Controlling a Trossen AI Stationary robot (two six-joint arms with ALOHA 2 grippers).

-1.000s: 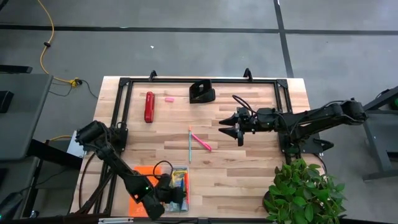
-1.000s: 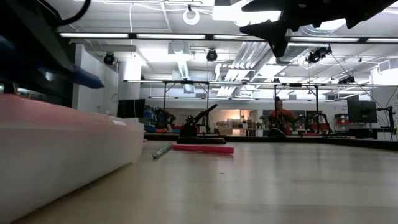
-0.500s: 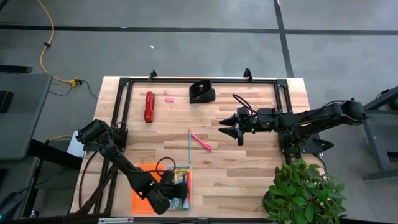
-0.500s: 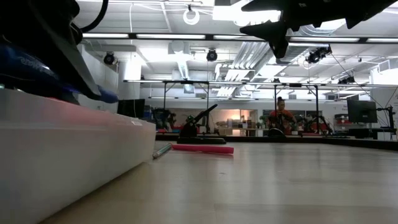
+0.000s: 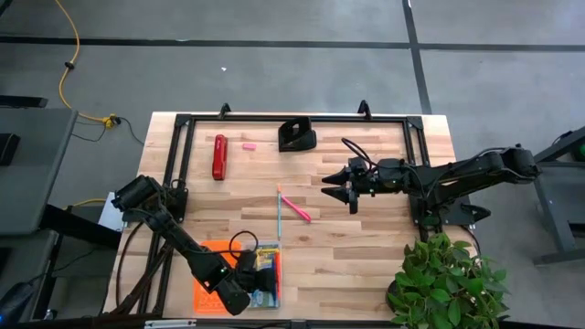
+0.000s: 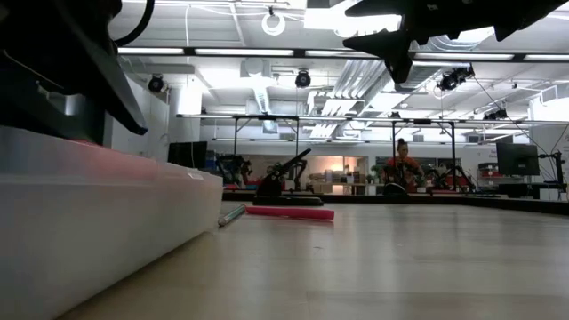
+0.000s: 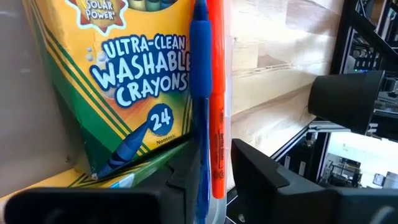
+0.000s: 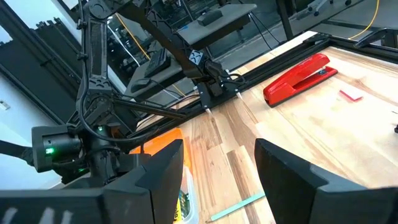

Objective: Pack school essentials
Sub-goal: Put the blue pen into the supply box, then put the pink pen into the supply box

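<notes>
A clear container [image 5: 271, 294] stands at the table's near edge, left of centre, and its pale wall [image 6: 107, 204] fills the low view's left. In it lies a yellow-green crayon box [image 7: 124, 93], with a blue pen [image 7: 200, 93] and an orange pen [image 7: 216, 93] alongside it. My left gripper [image 7: 212, 165] points down into the container, open, one finger on each side of the two pens. A teal pen [image 5: 279, 217] and a pink pen [image 5: 295, 208] lie mid-table, and a pink eraser [image 5: 247, 144] lies far left. My right gripper [image 5: 336, 187] hangs open over mid-table, holding nothing.
An orange flat piece [image 5: 208, 272] lies left of the container. A red stapler [image 5: 219, 157] and a black tape dispenser [image 5: 297, 135] sit near the far edge, inside a black frame [image 5: 274, 117]. A potted plant [image 5: 443, 279] fills the near right corner.
My left gripper has shifted slightly toward the table's right over the container. The blue pen, which stuck out above the container's wall in the low view, has dropped out of sight behind that wall.
</notes>
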